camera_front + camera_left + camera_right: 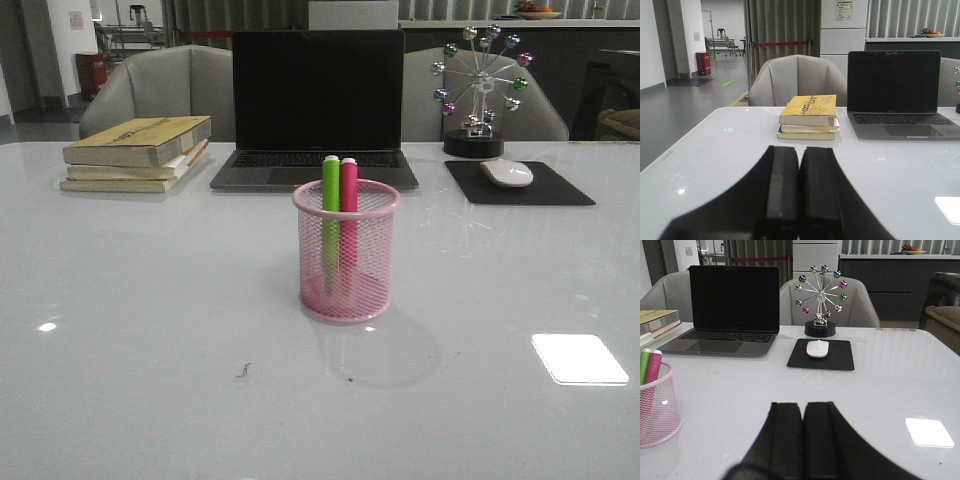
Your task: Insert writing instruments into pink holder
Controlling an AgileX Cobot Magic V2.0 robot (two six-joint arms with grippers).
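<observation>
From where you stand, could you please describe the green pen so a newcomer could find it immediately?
Start at the open laptop; directly before it stands a pink mesh cup. Two pens stand inside: the green pen is the left one, lime-coloured beside its pink pen neighbour.

The mesh of the holder [347, 265] is veiling the lower halves of the green pen [330, 215] and pink pen [349, 212], so where their tips are resting is unclear. In the right wrist view the frame edge is cutting off the holder's left side. The laptop [312, 110] is hiding the gap between the two chairs [160, 88]. The left wrist view is clipping the laptop's right corner. The book spines [120, 158] are showing no readable text. Both grippers [799, 200] [803, 440] are running out of the bottom of their wrist views. The bowl [913, 249] on the far counter is small but visible.
</observation>
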